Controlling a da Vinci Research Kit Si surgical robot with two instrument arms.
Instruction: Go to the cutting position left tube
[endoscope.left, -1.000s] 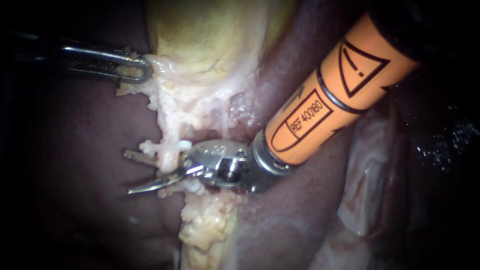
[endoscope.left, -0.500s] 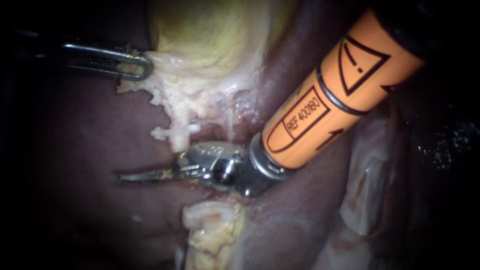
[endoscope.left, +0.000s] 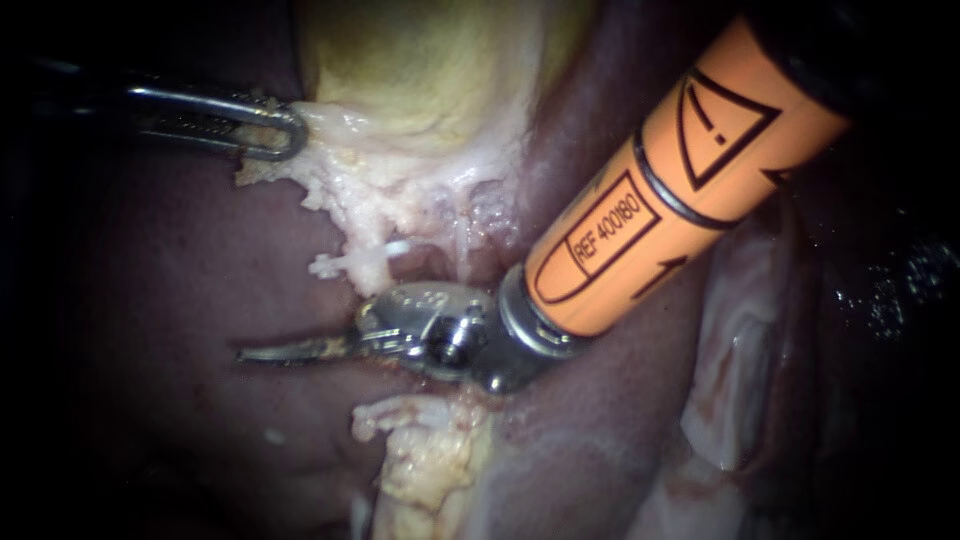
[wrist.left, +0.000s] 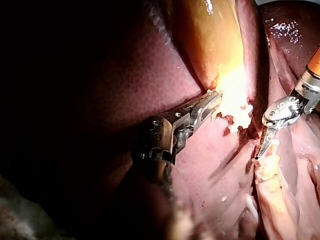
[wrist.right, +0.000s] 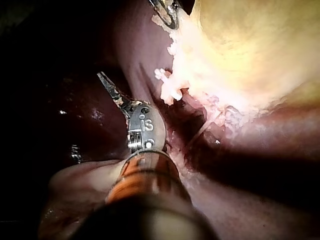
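Note:
My right instrument (endoscope.left: 290, 349), on an orange shaft, has its two thin blades lying together, shut and holding nothing, over the dark liver (endoscope.left: 150, 300). Just above the blades hangs a pale tube stump (endoscope.left: 350, 268) with a white clip (endoscope.left: 395, 246) on it. A second pale, fatty stump (endoscope.left: 420, 440) lies below the blades, apart from the upper one. My left instrument (endoscope.left: 272, 135) is shut on the whitish tissue at the edge of the yellow gallbladder (endoscope.left: 430, 70). The left wrist view shows this grip (wrist.left: 210, 100) and the shut blades (wrist.left: 264, 142); the right wrist view shows the blades (wrist.right: 110, 87).
Dark red liver surrounds the field. Pale membranous tissue (endoscope.left: 740, 340) lies at the right under the orange shaft (endoscope.left: 680, 190). That shaft covers much of the upper right.
The right blades, open around the clipped tube one second ago, have shut. The tube now shows as two separate stumps; the upper one has drawn up toward the gallbladder. The left instrument has held still.

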